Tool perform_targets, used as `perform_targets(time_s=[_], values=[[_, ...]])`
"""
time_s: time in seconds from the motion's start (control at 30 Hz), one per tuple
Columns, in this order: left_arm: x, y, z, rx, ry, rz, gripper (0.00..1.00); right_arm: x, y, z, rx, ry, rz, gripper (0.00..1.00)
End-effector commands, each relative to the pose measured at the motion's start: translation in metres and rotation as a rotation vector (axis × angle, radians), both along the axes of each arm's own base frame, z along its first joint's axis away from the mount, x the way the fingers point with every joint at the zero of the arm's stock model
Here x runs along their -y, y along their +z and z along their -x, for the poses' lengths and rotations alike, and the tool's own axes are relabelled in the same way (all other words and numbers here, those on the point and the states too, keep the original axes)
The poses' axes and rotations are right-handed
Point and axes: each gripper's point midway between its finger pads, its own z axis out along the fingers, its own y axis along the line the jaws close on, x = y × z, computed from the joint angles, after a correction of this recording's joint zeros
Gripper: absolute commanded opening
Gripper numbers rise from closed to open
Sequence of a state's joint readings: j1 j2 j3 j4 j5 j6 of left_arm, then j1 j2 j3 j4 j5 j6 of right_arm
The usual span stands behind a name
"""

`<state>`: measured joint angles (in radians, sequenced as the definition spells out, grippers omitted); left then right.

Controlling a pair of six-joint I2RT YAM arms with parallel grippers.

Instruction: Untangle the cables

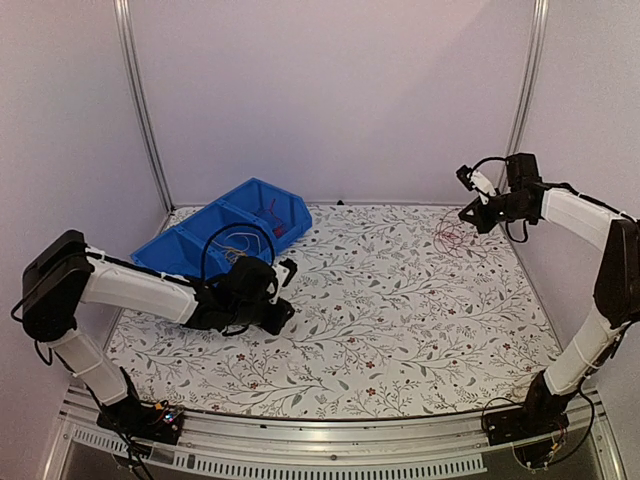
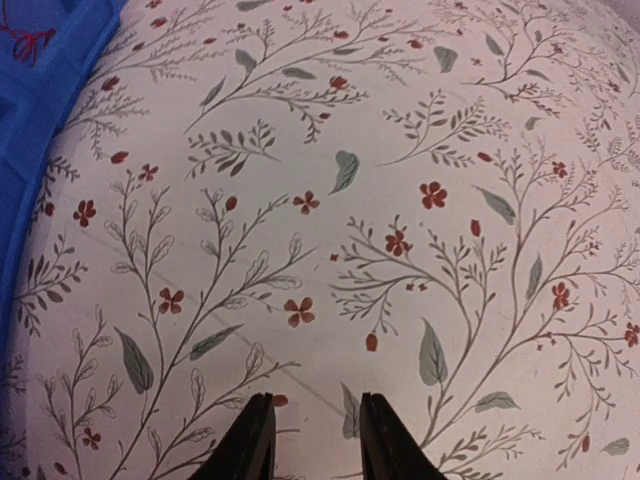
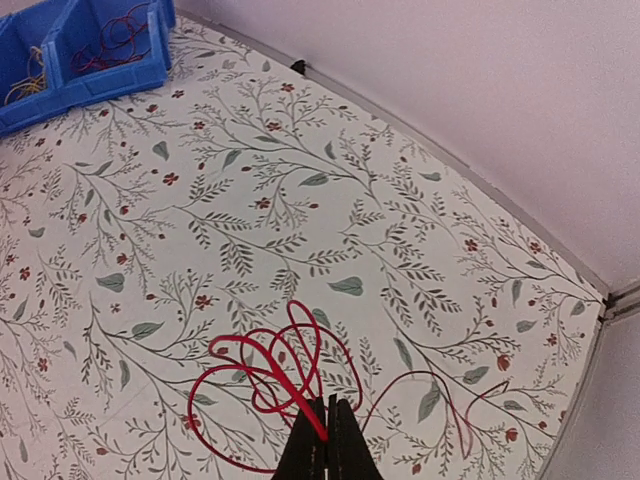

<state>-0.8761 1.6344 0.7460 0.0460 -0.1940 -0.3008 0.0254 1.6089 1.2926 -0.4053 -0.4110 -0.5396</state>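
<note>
My right gripper [image 3: 327, 408] is shut on a looped red cable [image 3: 262, 372] and holds it above the flowered cloth at the far right; the cable also shows in the top view [image 1: 452, 238] under the right gripper [image 1: 472, 217]. More cables lie in the blue bin [image 1: 205, 228]: a red one [image 1: 275, 227] in the right compartment [image 3: 112, 35] and an orange-yellow one [image 3: 28, 85] beside it. My left gripper [image 2: 312, 415] is open and empty, low over the cloth next to the bin [image 2: 40, 110]. In the top view the left gripper [image 1: 282, 308] is partly hidden by its arm.
The blue bin stands at the back left with its near wall beside my left arm. Metal frame posts [image 1: 140, 100] rise at the back corners. The table's right edge [image 3: 590, 300] runs close past the held cable.
</note>
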Motion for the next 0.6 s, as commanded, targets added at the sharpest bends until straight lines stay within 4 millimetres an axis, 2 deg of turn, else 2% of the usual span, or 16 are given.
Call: perform_targets(time_s=[0.0,0.07,0.2,0.3,0.4,0.47,0.57], values=[[0.073,0.09,-0.008,0.255,-0.165,0.231,0.35,-0.057,-0.006,0.03,-0.068,0.202,-0.029,0.0],[0.098,0.121,-0.008,0.35,-0.224,0.304,0.41,-0.076,0.002,0.039,-0.061,0.254,-0.033,0.0],[0.14,0.171,-0.013,0.45,-0.285,0.425,0.44,-0.115,0.003,0.06,-0.078,0.352,-0.01,0.0],[0.165,0.192,-0.015,0.503,-0.313,0.485,0.47,-0.144,-0.006,0.08,-0.111,0.43,-0.009,0.0],[0.187,0.2,-0.017,0.556,-0.338,0.526,0.49,-0.167,-0.008,0.096,-0.146,0.493,-0.044,0.0],[0.201,0.196,-0.018,0.562,-0.356,0.537,0.5,-0.178,-0.005,0.101,-0.158,0.519,-0.072,0.0],[0.221,0.181,-0.022,0.543,-0.363,0.518,0.52,-0.186,-0.004,0.102,-0.19,0.529,-0.108,0.0]])
